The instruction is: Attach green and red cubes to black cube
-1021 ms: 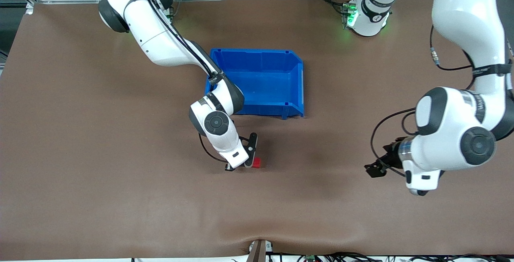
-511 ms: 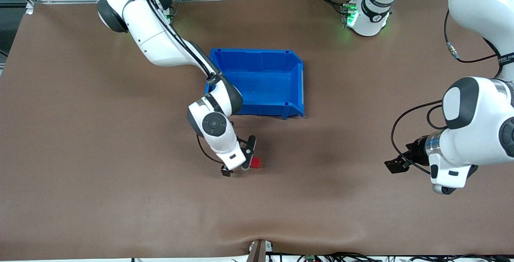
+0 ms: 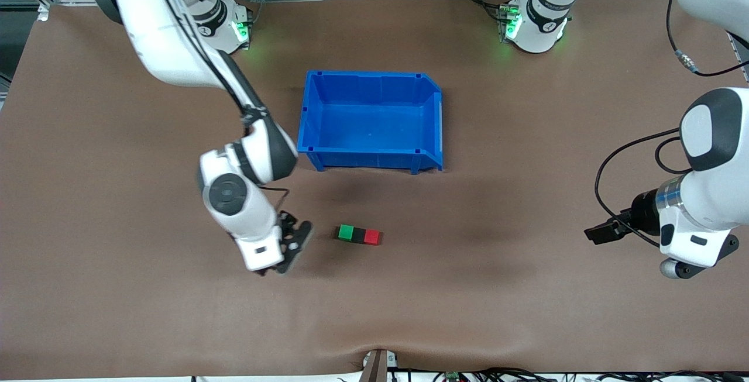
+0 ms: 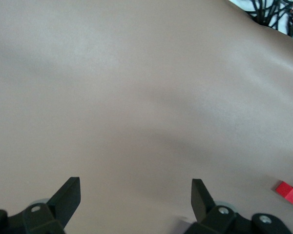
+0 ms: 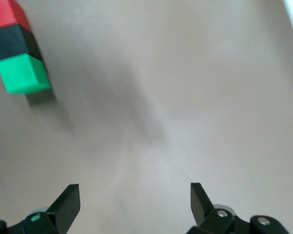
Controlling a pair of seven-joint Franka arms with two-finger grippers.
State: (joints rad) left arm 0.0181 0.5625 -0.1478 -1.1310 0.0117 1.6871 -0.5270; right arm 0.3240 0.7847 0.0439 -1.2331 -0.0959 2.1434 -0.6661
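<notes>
Row of 3: green cube [image 3: 346, 231], black cube [image 3: 358, 234], red cube [image 3: 371, 237] touching on table [image 3: 117, 288] | your right gripper [image 3: 292, 241] released, green end well away from its fingers | left gripper [image 3: 600, 233] released, well apart, moving away

Three joined cubes [image 3: 359, 234] lie nearer the camera than the bin [image 3: 370, 120] (well apart).
</notes>
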